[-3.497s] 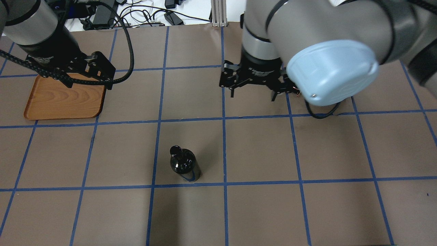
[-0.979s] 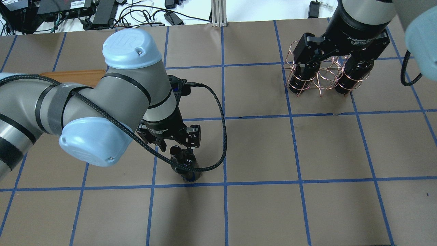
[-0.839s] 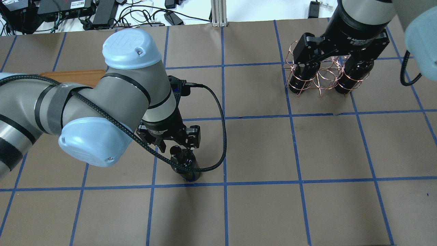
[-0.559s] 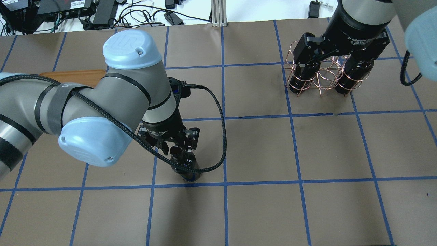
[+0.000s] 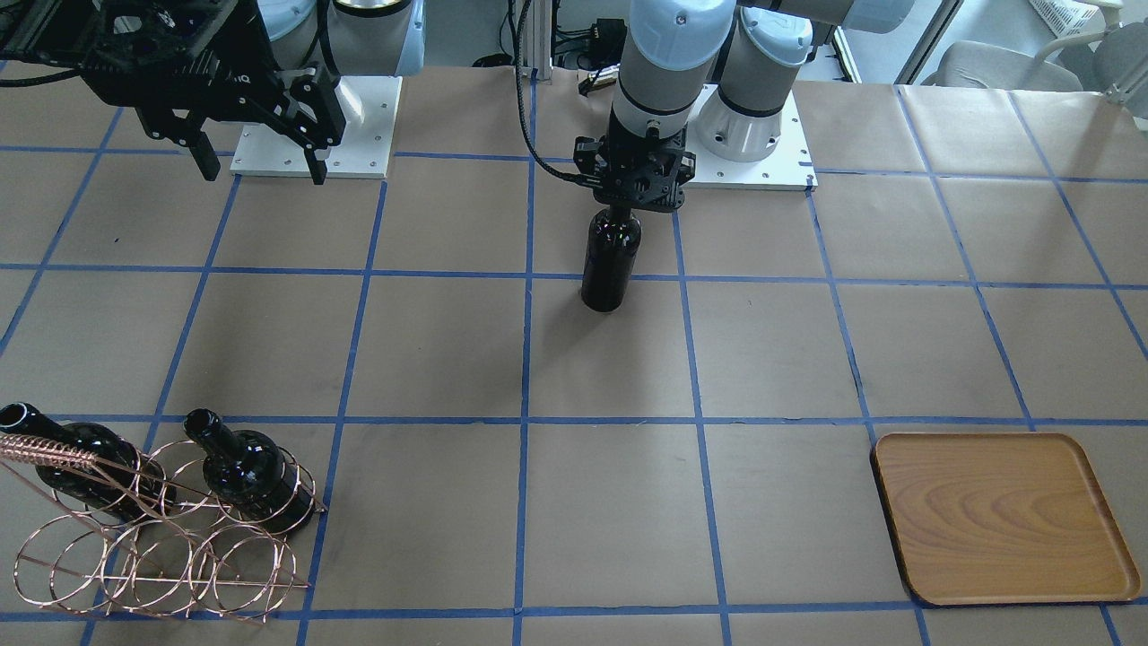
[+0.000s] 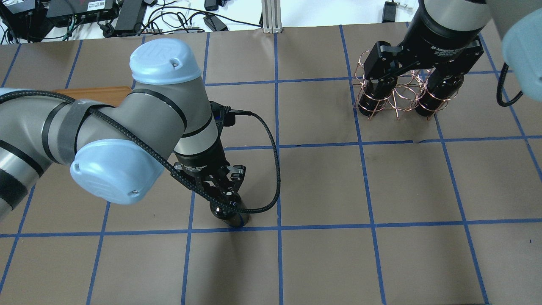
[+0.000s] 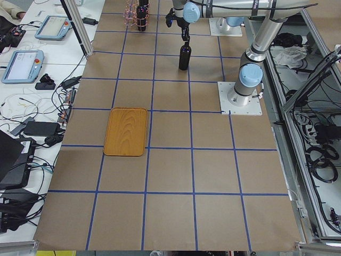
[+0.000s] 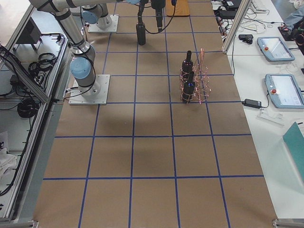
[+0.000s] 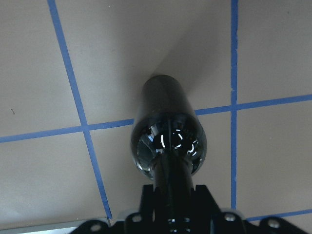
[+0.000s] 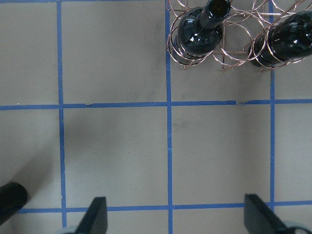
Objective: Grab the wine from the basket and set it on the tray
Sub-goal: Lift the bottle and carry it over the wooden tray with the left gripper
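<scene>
The left gripper point(image 5: 635, 190) is squeezed tight on the neck of the wine point(image 5: 611, 260). The wine stands straight up on the table point(image 5: 430, 350), close to the robot. It is far from the tray point(image 5: 1004, 516) and far from the basket point(image 5: 134, 538). Two more bottles point(image 5: 249, 471) sit in the basket. The right gripper point(image 5: 260, 169) hangs in the air with its fingers apart, holding nothing.

Bright, even light from above; soft shadows beside the wine point(image 5: 612, 256); small white glints on its shoulder.
</scene>
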`<state>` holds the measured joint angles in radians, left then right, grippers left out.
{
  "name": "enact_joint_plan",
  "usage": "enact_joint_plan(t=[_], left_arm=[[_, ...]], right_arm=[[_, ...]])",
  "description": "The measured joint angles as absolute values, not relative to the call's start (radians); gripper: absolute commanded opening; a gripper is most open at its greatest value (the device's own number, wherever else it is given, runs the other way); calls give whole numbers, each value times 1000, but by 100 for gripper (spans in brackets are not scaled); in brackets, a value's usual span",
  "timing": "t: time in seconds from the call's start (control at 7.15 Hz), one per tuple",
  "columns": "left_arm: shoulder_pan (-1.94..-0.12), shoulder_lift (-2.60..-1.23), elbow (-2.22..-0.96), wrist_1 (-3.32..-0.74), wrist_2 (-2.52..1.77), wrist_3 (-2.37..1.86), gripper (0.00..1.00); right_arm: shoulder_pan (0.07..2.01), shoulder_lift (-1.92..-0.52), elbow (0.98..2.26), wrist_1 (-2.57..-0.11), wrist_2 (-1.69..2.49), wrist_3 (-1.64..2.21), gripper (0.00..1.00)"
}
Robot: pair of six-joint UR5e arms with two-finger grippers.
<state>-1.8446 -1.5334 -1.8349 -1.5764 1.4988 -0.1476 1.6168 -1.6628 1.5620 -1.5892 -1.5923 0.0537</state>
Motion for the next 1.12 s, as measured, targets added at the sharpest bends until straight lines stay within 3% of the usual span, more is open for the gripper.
enact_joint_plan(t=[0.56,1.12], left_arm=[[-1751,-1586,-1608,-1697,1577,-52,0],[-1443,-1714,-1401,-1706,1640,235,0]], right_arm=[[1617,-1663,1563,-1589,-1592,54,100],[1617,-1663,1563,-1589,-1592,54,100]])
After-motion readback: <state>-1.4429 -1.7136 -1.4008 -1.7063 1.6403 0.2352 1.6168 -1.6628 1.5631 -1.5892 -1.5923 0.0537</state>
